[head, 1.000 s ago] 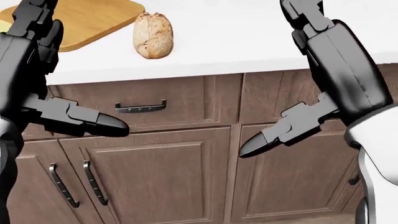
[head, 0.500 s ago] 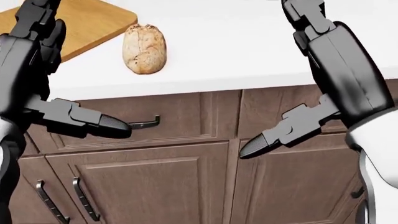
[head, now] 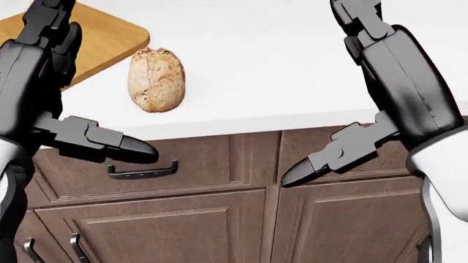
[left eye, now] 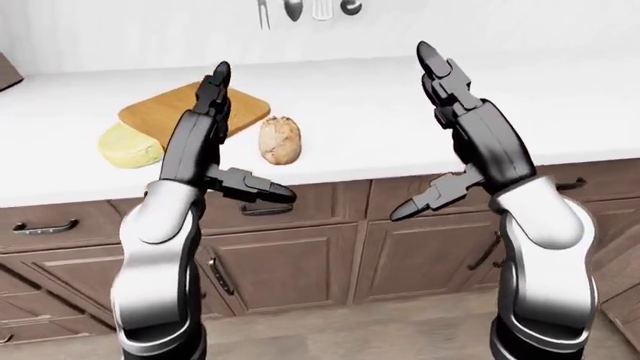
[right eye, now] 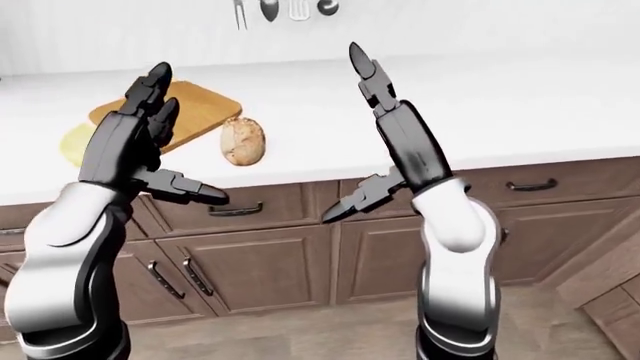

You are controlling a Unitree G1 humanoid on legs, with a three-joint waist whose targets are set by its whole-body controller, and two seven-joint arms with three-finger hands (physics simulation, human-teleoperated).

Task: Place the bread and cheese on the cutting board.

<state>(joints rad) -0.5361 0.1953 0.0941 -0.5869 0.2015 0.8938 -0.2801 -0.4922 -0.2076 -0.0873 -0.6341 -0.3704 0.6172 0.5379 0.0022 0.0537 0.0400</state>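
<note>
The bread, a brown oval loaf, lies on the white counter, just right of the wooden cutting board. Pale yellow cheese rests on the counter at the board's lower left edge. My left hand is raised in front of the board, fingers up, thumb out, open and empty. My right hand is raised to the right of the bread, also open and empty. Neither hand touches anything. The head view shows the bread and one board corner.
Brown drawers and cabinet doors with dark handles run below the counter edge. Kitchen utensils hang on the wall above the counter. The counter stretches on to the right of my right arm.
The head view has shifted: bread, board and cabinets have slid down and left in the picture, so the camera moved. Both hands keep the same raised, open pose.
</note>
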